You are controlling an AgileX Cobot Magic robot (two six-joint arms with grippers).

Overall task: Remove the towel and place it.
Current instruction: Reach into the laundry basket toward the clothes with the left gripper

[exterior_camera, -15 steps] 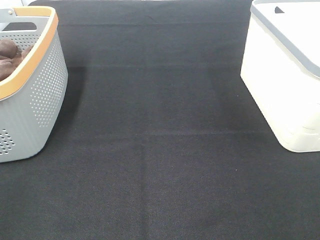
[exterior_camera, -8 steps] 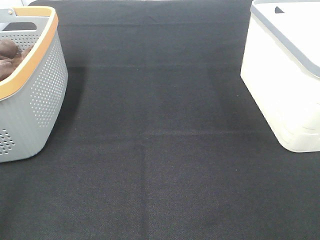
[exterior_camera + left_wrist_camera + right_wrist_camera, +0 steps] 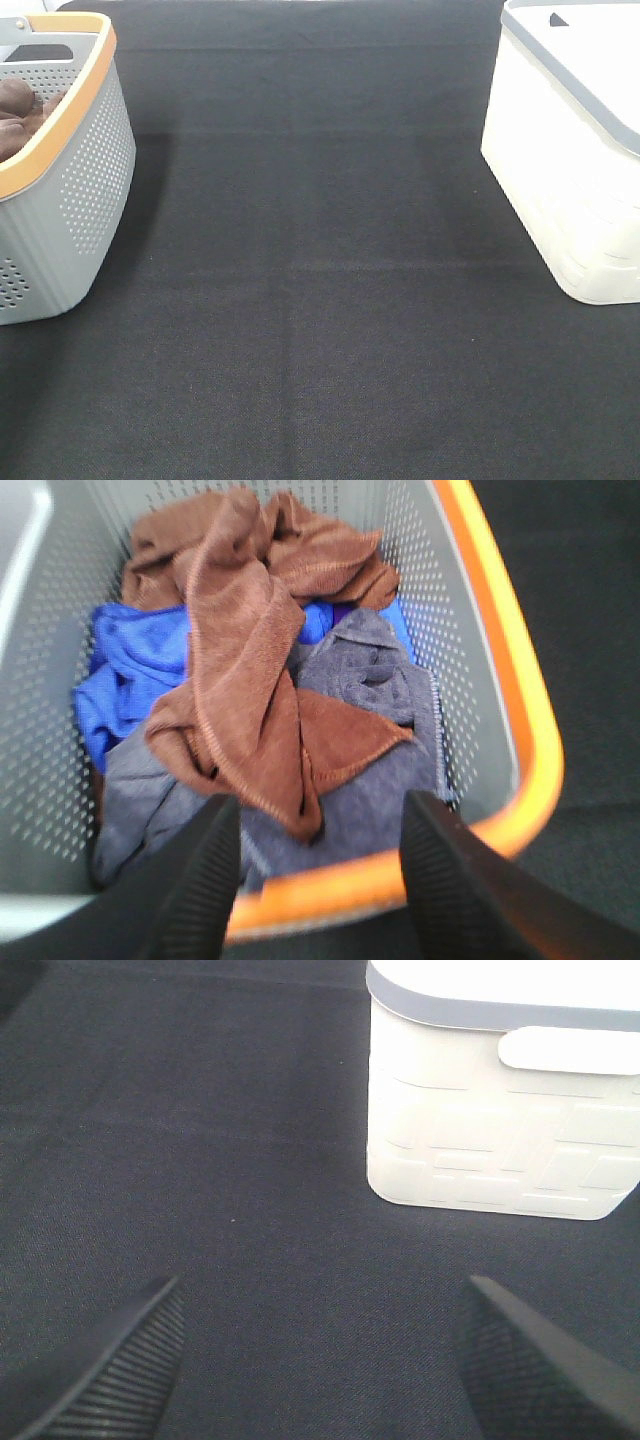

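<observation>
The towel (image 3: 250, 670) is a rust-brown cloth with stitched edges. It lies crumpled on top of the pile in the grey basket (image 3: 520, 730), draped over a blue cloth (image 3: 130, 670) and a grey cloth (image 3: 370, 680). My left gripper (image 3: 320, 810) hovers above the basket's near orange rim, open, with nothing between its fingers and clear of the towel. My right gripper (image 3: 322, 1290) is open and empty over the black mat, short of the white bin (image 3: 500, 1110). Neither arm shows in the exterior high view, where a bit of brown cloth (image 3: 18, 110) peeks out of the grey basket (image 3: 70, 190).
The grey basket with its orange rim stands at the far left of the black mat (image 3: 320, 300). The white bin (image 3: 570, 160) with a grey rim stands at the far right. Flat mat lies between the two.
</observation>
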